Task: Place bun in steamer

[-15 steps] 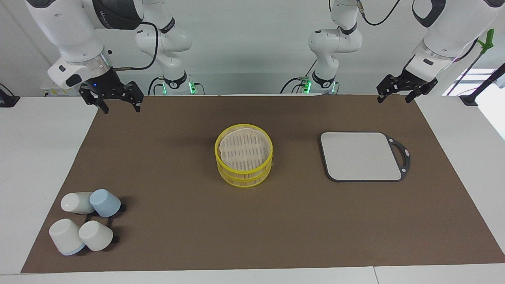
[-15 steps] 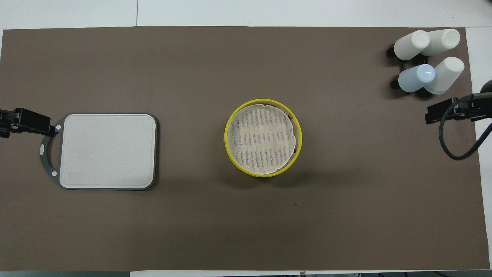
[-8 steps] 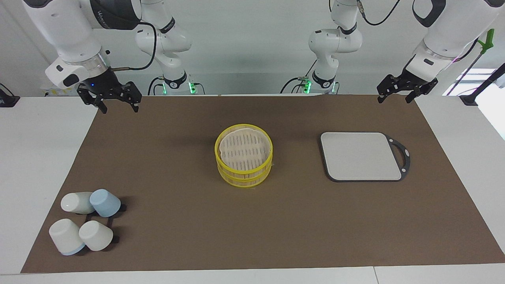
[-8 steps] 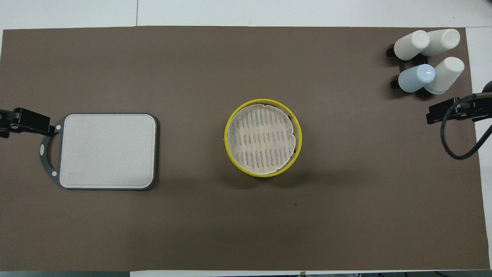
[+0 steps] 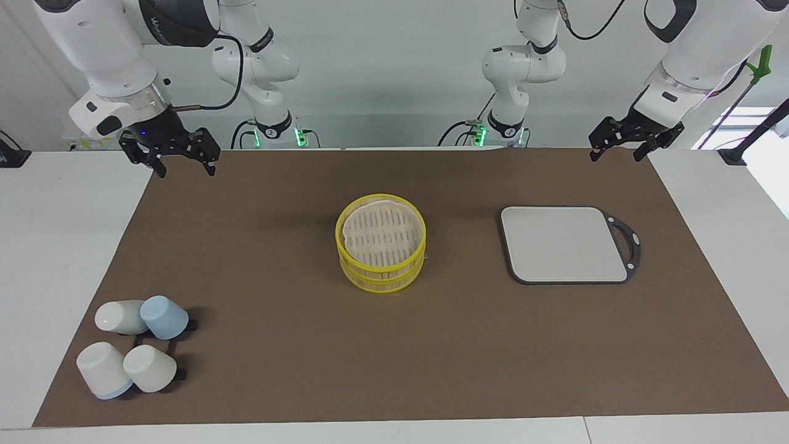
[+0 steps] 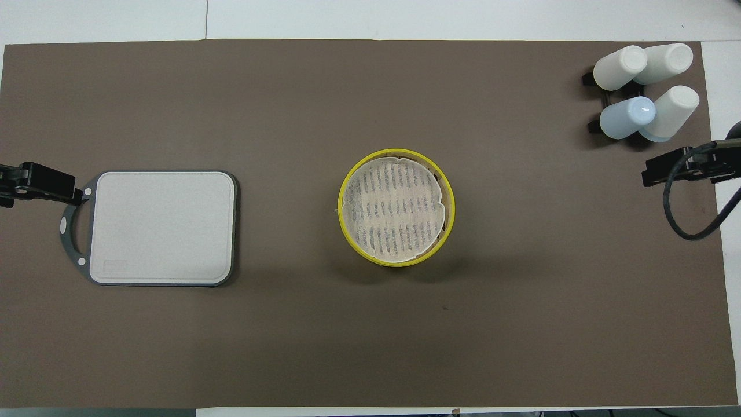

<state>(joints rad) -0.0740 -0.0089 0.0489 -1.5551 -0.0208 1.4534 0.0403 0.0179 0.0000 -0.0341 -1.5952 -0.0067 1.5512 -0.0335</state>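
The steamer (image 5: 381, 279) stands at the middle of the brown mat, two yellow-rimmed tiers with a whitish liner on its slatted floor; it also shows in the overhead view (image 6: 399, 263). Nothing lies in it. The bun is not in view in either frame. My right gripper (image 5: 187, 168) hangs open and empty over the mat's corner at the right arm's end, close to the robots; its tip shows in the overhead view (image 6: 683, 167). My left gripper (image 5: 616, 154) hangs open and empty over the corner at the left arm's end, also seen from overhead (image 6: 36, 182).
A flat grey board with a black rim and handle (image 5: 564, 243) lies beside the steamer toward the left arm's end (image 6: 162, 226). Several white and blue cups (image 5: 132, 351) sit on a black rack at the right arm's end, farther from the robots (image 6: 642, 92).
My right gripper has drifted slightly toward its own end of the table. The left gripper, the steamer, the board and the cups have not moved.
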